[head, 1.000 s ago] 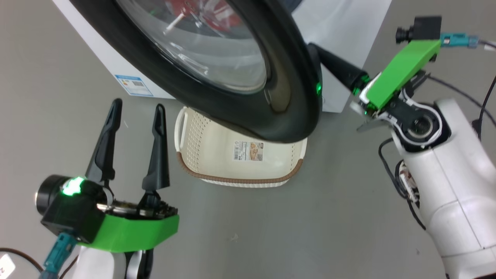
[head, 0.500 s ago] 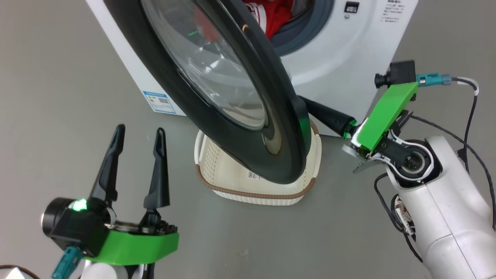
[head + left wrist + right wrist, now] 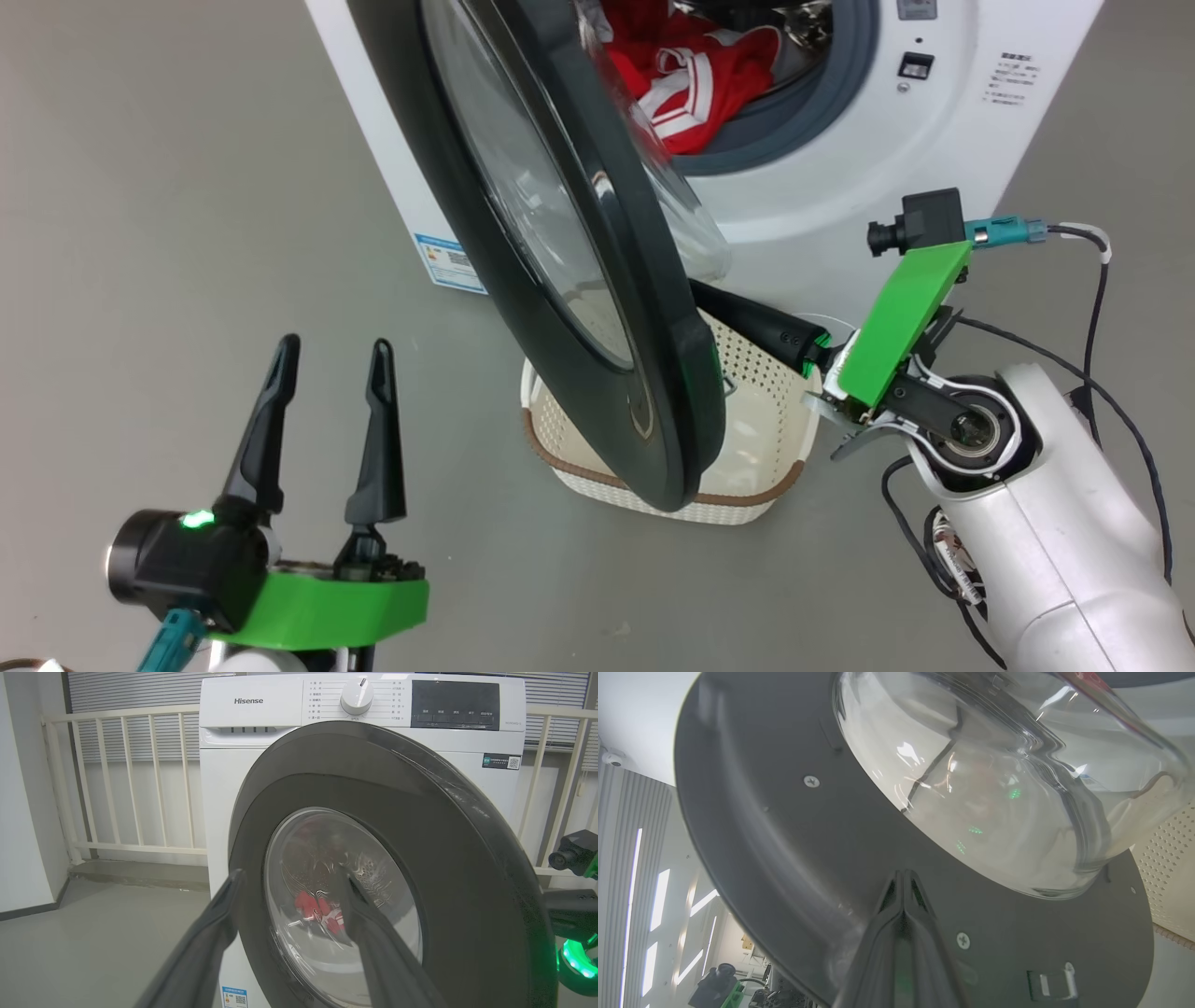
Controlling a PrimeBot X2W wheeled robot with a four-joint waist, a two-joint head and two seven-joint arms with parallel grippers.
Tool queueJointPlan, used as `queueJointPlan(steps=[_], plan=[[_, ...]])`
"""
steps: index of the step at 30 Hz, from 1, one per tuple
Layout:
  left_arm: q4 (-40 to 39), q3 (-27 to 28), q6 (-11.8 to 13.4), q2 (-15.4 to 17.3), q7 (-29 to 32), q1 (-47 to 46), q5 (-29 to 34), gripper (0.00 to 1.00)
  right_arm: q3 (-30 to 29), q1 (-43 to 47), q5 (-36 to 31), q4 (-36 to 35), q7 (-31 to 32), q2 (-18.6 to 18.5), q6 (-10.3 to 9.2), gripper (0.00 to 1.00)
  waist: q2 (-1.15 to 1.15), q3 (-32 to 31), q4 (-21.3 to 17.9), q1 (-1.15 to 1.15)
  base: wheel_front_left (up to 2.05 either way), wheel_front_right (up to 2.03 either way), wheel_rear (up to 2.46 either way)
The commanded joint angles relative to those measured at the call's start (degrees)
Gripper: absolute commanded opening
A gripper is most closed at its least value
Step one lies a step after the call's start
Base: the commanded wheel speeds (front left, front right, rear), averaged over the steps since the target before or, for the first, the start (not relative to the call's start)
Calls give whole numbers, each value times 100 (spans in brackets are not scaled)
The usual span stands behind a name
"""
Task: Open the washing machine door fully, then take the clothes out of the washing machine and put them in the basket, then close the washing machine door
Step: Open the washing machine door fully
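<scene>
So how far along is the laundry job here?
Done: the washing machine door stands partly open. In hand: the shut right gripper is against its inner face, apparently to swing it wider; left gripper open. Remaining: clothes lie in the drum, none seen in the basket, door to close.

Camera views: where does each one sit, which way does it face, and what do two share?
Head view: on the head, looking down at the washing machine door, clothes and basket; open left fingers and shut right fingers show.
Left wrist view: on the left wrist, facing the door's outer face; its spread fingers show.
Right wrist view: on the right wrist, facing the door's inner face; its shut fingers show.
Shared: both wrist views see the door, from opposite sides.
</scene>
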Motion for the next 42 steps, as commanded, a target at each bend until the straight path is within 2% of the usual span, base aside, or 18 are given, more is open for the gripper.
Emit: queueJointPlan(steps=[1, 9, 28, 42], plan=[[-107, 196, 96, 95, -27, -10, -40, 100, 170, 3, 62, -225, -26, 142, 45, 0, 0, -53, 111, 0, 0, 0, 0], [-20, 214, 209, 95, -27, 60, -106, 100, 430, 62, 182, -269, -108, 143, 45, 0, 0, -99, 325, 0, 0, 0, 0], [82, 185, 268, 95, -27, 190, -187, 100, 873, 48, 411, -113, -281, 143, 45, 0, 0, -242, 891, 0, 0, 0, 0], [18, 239, 300, 95, -27, 266, -228, 100, 1203, -132, 559, 21, -364, 143, 45, 0, 0, -201, 1094, 0, 0, 0, 0]])
